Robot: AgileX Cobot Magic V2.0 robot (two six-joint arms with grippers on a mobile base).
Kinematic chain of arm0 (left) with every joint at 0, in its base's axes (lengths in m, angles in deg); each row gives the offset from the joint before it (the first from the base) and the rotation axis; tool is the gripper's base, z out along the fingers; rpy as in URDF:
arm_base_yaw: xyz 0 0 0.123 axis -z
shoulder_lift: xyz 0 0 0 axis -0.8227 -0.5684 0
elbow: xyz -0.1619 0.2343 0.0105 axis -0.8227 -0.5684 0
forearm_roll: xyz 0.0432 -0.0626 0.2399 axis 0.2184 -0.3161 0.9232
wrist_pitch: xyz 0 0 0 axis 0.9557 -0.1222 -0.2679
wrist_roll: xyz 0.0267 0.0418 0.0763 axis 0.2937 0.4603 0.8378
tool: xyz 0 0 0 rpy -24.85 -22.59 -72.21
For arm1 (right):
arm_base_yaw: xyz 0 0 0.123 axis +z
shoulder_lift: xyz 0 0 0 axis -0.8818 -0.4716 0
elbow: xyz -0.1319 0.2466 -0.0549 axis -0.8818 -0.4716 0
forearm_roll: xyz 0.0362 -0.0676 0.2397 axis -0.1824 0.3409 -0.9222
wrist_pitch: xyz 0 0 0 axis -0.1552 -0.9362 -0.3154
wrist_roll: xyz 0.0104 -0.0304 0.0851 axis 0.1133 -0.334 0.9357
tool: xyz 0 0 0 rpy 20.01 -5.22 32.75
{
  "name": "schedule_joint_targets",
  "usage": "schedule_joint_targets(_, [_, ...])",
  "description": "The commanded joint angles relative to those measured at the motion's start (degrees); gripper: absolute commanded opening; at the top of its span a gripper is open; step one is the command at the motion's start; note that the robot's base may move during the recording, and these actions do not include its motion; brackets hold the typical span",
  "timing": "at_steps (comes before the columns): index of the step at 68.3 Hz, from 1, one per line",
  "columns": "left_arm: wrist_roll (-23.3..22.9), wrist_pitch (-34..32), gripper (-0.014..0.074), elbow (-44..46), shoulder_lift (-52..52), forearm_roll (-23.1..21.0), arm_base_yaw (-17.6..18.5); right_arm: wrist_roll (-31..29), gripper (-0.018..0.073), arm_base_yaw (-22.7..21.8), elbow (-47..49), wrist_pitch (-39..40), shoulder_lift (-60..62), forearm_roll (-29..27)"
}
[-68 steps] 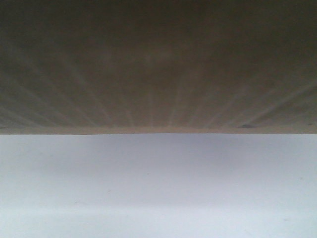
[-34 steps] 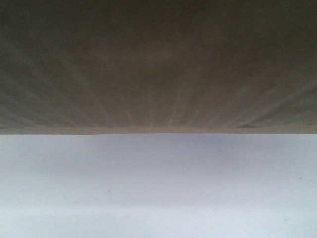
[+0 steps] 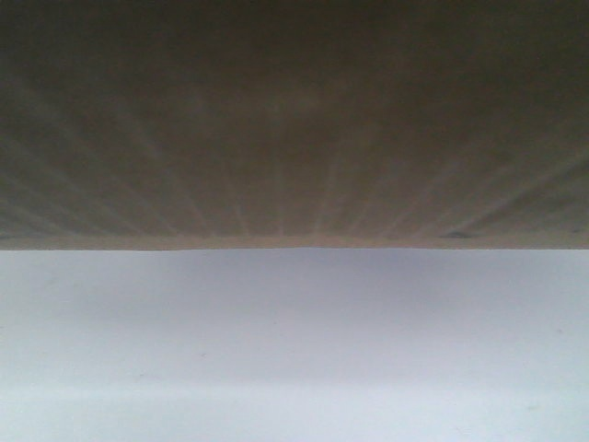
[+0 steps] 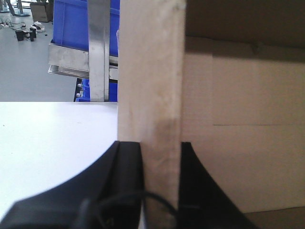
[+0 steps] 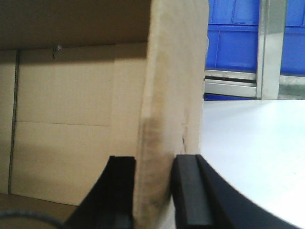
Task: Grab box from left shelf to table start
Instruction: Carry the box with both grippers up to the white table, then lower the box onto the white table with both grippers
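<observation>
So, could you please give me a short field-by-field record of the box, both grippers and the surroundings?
box: brown cardboard, fills upper front view
left gripper: shut on a box wall
right gripper: shut on a box wall
table: white, below and beside box
background: blue bins, steel shelf
box touching table: cannot tell

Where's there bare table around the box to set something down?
Bare table shows on the robot's side of the box and outside both side walls, back toward the shelf. It's crowded at those walls, where the left gripper and right gripper clamp.
</observation>
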State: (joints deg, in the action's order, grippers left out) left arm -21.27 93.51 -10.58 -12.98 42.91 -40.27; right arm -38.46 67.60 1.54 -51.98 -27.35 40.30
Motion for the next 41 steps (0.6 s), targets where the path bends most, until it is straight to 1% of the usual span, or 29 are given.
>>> schedule_joint_targets(1, [-0.83,-11.94,-0.0099,2.55,-0.33,2.17,0.3,-0.47,0.0054,-0.59,1.53,9.2,-1.14,9.2])
schedule_joint_targets(15, [-0.83,-11.83,-0.0099,2.55,-0.33,2.17,0.3,-0.47,0.0054,-0.59,1.53,9.2,-1.14,9.2])
schedule_joint_targets(22, [-0.83,-11.73,-0.0099,2.55,-0.33,0.86,0.3,-0.47,0.0054,-0.59,1.53,9.2,-1.14,9.2])
schedule_joint_targets(28, [-0.83,-11.92,-0.0099,2.55,-0.57,0.86,0.3,-0.47,0.0054,-0.59,1.53,9.64,-1.14,9.2])
schedule_joint_targets(37, [-0.83,-11.12,-0.0099,4.84,-3.32,0.86,0.3,-0.47,0.0054,-0.59,2.61,10.36,-2.81,9.2])
schedule_joint_targets(41, [-0.93,-8.88,-0.0099,7.37,-5.9,0.86,0.3,-0.47,0.0054,-0.59,4.2,8.89,-5.17,9.2])
